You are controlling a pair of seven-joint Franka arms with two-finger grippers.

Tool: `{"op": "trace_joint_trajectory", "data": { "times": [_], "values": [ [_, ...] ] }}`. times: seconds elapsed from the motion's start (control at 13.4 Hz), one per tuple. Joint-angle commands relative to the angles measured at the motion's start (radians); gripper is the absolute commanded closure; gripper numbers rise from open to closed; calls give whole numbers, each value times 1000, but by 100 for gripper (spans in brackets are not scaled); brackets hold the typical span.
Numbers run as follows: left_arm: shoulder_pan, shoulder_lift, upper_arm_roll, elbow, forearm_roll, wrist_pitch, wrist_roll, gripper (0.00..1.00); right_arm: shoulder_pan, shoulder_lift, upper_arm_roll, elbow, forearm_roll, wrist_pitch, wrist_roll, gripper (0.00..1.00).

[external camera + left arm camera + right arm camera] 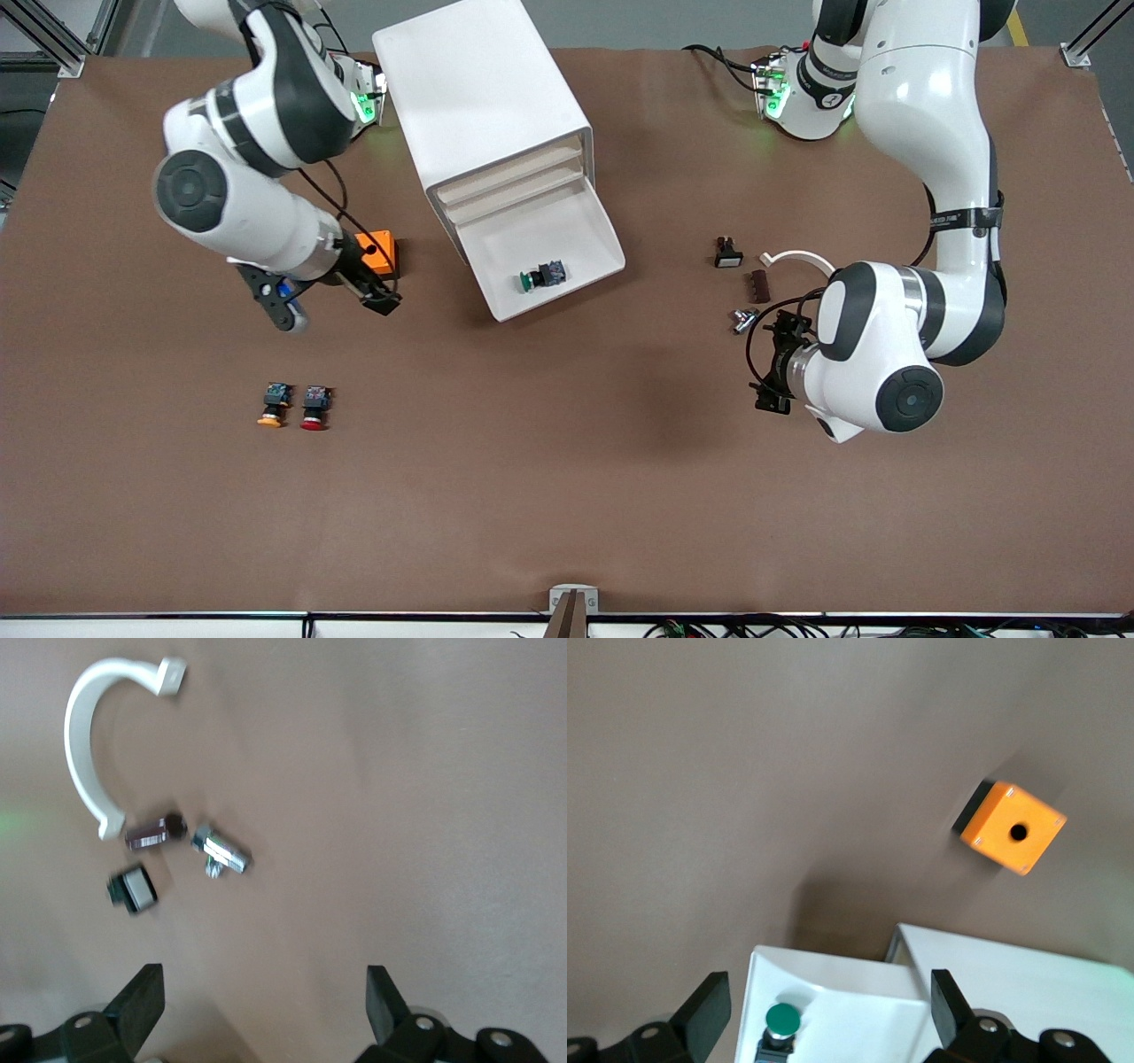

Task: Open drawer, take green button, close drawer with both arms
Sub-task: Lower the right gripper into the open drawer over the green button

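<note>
The white cabinet (483, 97) stands at the middle back of the table. Its lower drawer (580, 232) is pulled out toward the front camera. The green-capped button (542, 276) lies in the drawer near its front rim. My right gripper (335, 310) is open and empty. It hangs over the table beside the open drawer, toward the right arm's end. In the right wrist view the button (782, 1020) and the drawer (859, 1001) show between the fingers of the right gripper (828, 992). My left gripper (769, 370) is open and empty over the table at the left arm's end, and it also shows in the left wrist view (263, 983).
An orange box (381, 251) sits beside the right gripper. Orange-capped (275, 405) and red-capped (314, 408) buttons lie nearer the front camera. A white curved clamp (797, 259), black part (727, 253), brown block (760, 283) and metal fitting (741, 320) lie by the left gripper.
</note>
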Motion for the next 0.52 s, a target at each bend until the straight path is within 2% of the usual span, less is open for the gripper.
{"op": "trace_joint_trajectory", "data": {
  "times": [0.0, 0.45],
  "values": [
    [-14, -23, 3, -20, 52, -2, 137, 0, 92, 33, -8, -35, 18, 108, 143, 0],
    [-21, -25, -20, -18, 53, 31, 273, 0, 243, 129, -8, -56, 16, 300, 339, 0]
  ]
}}
